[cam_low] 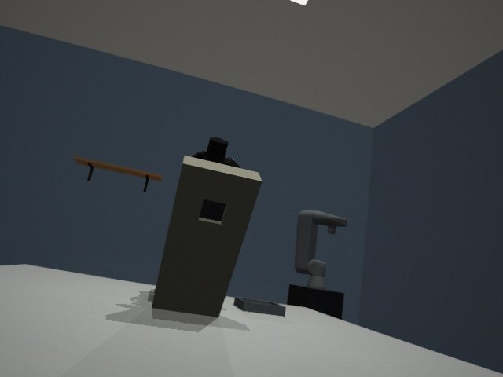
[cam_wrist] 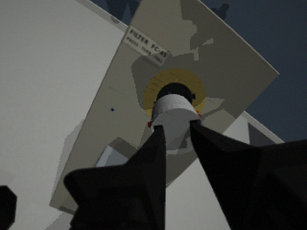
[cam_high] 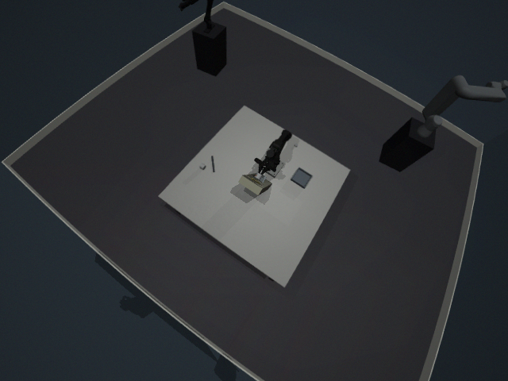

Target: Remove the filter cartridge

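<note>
We see our end effector (cam_wrist: 177, 131) closed on the filter cartridge (cam_wrist: 175, 111), its two dark, wedge-shaped fingers pinching the pale grey cylinder at its near end. The cartridge stands partly out of the service panel (cam_wrist: 230, 72); behind it we see the dark round socket ringed by a flat yellow band (cam_wrist: 153, 86), and small red marks show at the cartridge's near edge. We judge that we are in the pulling-out step: the next move calls for drawing straight back along the cartridge's axis until it clears the socket, then carrying it to the tray (cam_high: 301, 177) and setting it on the tray floor before opening and backing away. The panel is a smooth, matte, olive-beige slab, tilted, with a white label (cam_wrist: 146, 46) reading "FILTER" near its top. From above, the panel box sits on a pale, flat counter (cam_high: 254, 246), with the shallow, square, blue-grey tray just beside it and a thin dark rod (cam_high: 213, 163) and small white block (cam_high: 202, 166) well apart on the other side.
</note>
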